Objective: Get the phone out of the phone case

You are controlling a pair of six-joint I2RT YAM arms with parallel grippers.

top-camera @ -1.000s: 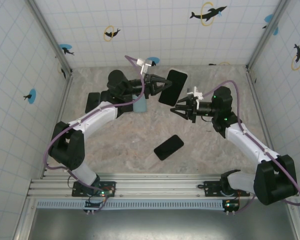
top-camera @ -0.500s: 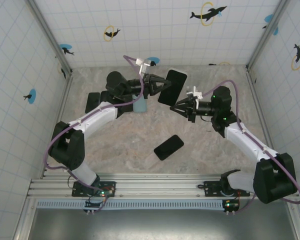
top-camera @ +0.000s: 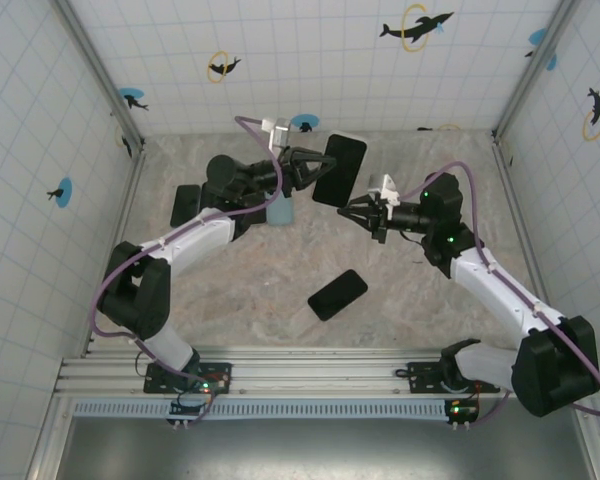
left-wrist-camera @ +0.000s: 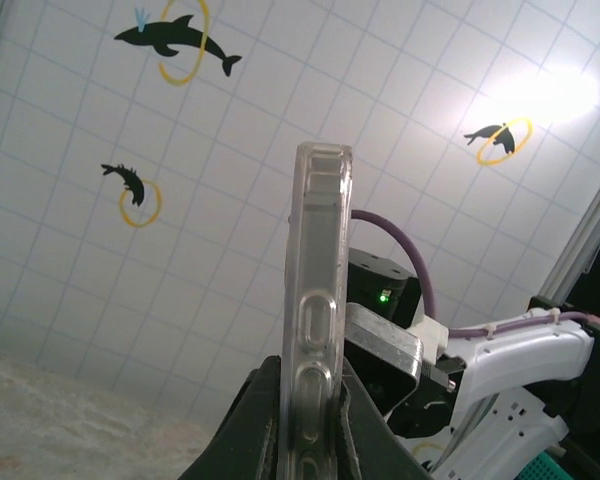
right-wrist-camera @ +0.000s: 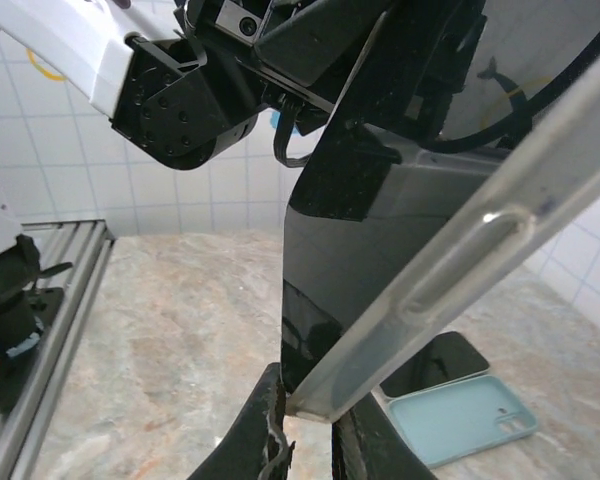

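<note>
Clear springy plastic, the phone case (left-wrist-camera: 315, 300) hugging its slick, stiff phone (top-camera: 338, 170) is held above the tabletop (top-camera: 240, 290), left hand (left-wrist-camera: 310, 400) clamping one long side, right hand (right-wrist-camera: 310, 420) pinching the rim, probably where to peel.

Phone (top-camera: 338, 170): black slab, glossy face, seated in the phone case (left-wrist-camera: 315, 330). No gap visible between the two. The case is clear/translucent with rounded corners and moulded button bumps along its side rail. The pair is held in the air above the back middle of the bench, well off the surface, standing on edge with its long axis roughly upright and tilted slightly. The left claw (top-camera: 318, 172) is clamped across the case's faces at one long side, seen edge-on from the left wrist. The right claw (right-wrist-camera: 305, 420) is pinched onto the case's lower corner at the rim. Can't tell which face is the screen.
</note>
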